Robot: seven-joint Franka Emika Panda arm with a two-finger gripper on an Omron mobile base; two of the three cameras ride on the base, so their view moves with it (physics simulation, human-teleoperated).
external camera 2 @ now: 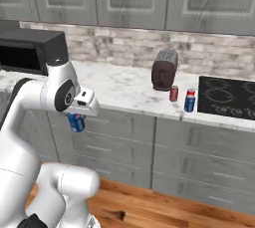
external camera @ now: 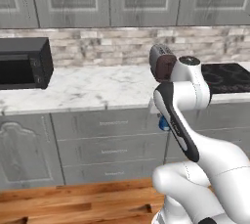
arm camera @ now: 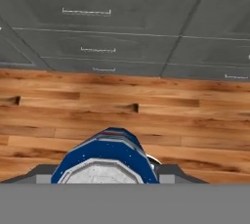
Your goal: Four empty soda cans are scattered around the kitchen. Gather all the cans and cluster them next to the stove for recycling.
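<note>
My gripper (external camera 2: 76, 118) hangs in front of the drawers, below counter height, shut on a blue soda can (external camera 2: 76, 122). That can peeks out behind the arm (external camera: 163, 124), and its silvery top and blue side show between the dark fingers (arm camera: 105, 162). A red soda can (external camera 2: 174, 93) and another blue soda can (external camera 2: 190, 100) stand upright on the marble counter just left of the black stove (external camera 2: 229, 97). The stove (external camera: 229, 77) lies at the counter's right end.
A dark toaster (external camera 2: 164, 69) stands behind the two cans. A black microwave (external camera: 24, 63) sits at the counter's left end. Grey drawer fronts (arm camera: 88, 27) run under the counter (external camera: 97, 88), with wooden floor (arm camera: 146, 115) below the hand.
</note>
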